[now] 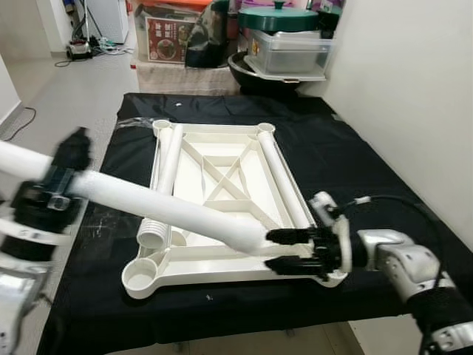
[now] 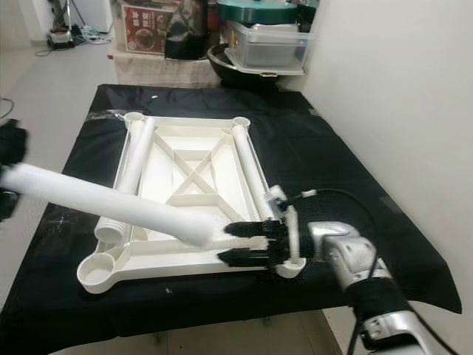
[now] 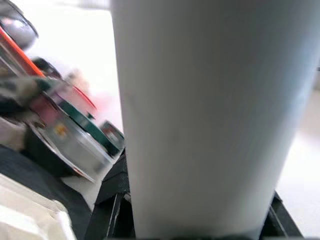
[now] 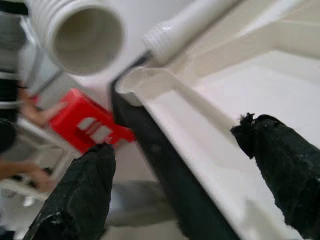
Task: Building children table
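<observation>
Grippers first: the right gripper (image 1: 290, 253), fingers spread and grasping nothing, sits at the near right corner of the upturned white tabletop (image 1: 222, 268). The left gripper (image 1: 59, 181) clenches a white table leg (image 1: 162, 207) slanting across the tabletop. Two more legs (image 1: 281, 177) lie inside the tabletop, along its long sides.

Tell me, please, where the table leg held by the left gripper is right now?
The leg slants across the upturned tabletop, from the left gripper down to the right gripper.

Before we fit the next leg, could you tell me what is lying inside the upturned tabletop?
Two loose legs lie inside the tabletop along its long sides. The leg held by the left end effector crosses above, covering the near-centre ribs.
</observation>
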`<state>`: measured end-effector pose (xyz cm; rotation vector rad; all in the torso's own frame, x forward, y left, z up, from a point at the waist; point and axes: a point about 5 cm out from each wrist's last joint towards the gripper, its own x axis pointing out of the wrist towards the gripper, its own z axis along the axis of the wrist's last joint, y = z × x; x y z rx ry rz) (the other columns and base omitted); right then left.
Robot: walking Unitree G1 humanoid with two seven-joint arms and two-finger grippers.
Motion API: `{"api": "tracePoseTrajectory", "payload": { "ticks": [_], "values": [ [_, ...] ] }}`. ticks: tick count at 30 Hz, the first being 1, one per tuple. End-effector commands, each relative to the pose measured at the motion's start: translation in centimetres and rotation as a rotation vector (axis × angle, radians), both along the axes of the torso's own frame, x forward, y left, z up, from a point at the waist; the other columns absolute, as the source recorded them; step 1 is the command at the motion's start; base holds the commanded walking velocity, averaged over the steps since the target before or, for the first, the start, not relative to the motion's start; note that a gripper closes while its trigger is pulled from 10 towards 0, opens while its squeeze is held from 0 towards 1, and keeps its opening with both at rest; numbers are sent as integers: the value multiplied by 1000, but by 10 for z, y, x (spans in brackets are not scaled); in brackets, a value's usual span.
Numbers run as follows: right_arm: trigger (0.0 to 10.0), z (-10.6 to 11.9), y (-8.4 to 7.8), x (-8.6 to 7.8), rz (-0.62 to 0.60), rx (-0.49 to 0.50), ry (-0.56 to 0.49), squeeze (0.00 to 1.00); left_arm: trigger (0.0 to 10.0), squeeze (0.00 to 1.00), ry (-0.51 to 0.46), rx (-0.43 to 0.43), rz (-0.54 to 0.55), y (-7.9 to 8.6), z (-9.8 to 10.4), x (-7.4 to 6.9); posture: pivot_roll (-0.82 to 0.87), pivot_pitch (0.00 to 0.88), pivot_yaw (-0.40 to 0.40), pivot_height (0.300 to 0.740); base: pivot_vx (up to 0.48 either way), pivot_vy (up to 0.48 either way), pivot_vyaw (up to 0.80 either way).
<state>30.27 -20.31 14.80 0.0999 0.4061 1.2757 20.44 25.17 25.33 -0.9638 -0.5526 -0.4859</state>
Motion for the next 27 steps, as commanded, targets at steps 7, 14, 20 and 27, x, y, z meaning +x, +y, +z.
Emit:
{"api": "tracePoseTrajectory", "payload": {
  "ticks": [7,14,20,27],
  "values": [
    [10000,58,-39,47,-318,-71,-224,859,0,0,29,51,-66,-11,-7,7,57,0,-86,740,0,0,0],
    [10000,126,21,64,-267,91,-363,0,0,0,46,83,-164,-50,-11,27,49,0,-78,740,0,0,0],
    [10000,123,66,46,-60,87,-320,0,0,0,59,94,-179,-61,-12,32,57,0,-74,740,0,0,0],
    [10000,113,108,15,225,19,-145,0,0,0,83,145,-184,-66,-14,34,72,0,-81,740,0,0,0]
  ]
}}
